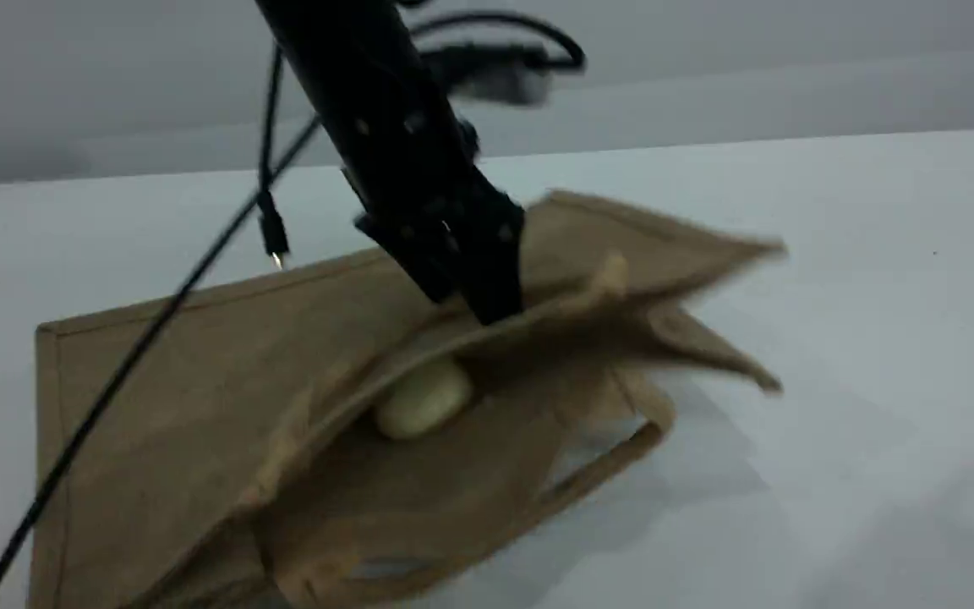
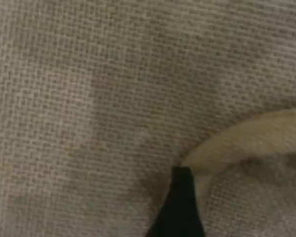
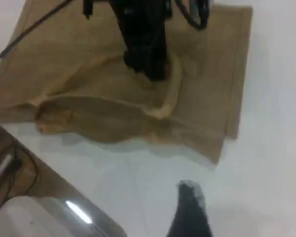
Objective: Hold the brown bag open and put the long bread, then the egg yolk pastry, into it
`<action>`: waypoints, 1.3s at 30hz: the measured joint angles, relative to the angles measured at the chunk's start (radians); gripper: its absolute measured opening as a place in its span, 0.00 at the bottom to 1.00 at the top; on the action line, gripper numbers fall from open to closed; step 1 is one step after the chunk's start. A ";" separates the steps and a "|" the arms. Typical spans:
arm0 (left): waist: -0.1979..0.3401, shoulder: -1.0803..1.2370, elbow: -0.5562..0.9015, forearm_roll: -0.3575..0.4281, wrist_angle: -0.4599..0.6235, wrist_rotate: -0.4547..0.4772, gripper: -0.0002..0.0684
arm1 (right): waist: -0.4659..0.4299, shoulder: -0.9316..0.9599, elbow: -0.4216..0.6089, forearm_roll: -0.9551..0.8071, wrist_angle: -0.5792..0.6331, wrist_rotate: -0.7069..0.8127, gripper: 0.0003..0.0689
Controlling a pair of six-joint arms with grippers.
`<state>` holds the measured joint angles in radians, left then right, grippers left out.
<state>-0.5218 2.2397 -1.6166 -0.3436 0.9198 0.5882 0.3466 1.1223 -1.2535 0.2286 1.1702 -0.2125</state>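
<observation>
One left gripper (image 1: 487,296) grasps the brown bag (image 1: 199,381) rim (egg yolk pastry (image 1: 422,397) inside); right fingers (image 3: 190,207) unreadable.

brown bag (image 1: 199,397): lying, mouth open | egg yolk pastry (image 1: 422,399): inside

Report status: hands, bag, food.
Left hand down at the brown bag's upper rim, grip unclear. Right hand clear over the table. Egg yolk pastry inside the mouth; long bread not visible.
</observation>
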 joint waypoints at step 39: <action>-0.018 -0.479 -0.002 0.422 0.307 -0.318 0.83 | 0.000 -0.790 0.427 -0.278 -0.017 0.302 0.66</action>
<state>-0.5396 1.7603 -1.6186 0.0787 1.2269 0.2701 0.3466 0.3323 -0.8264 -0.0493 1.1532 0.0894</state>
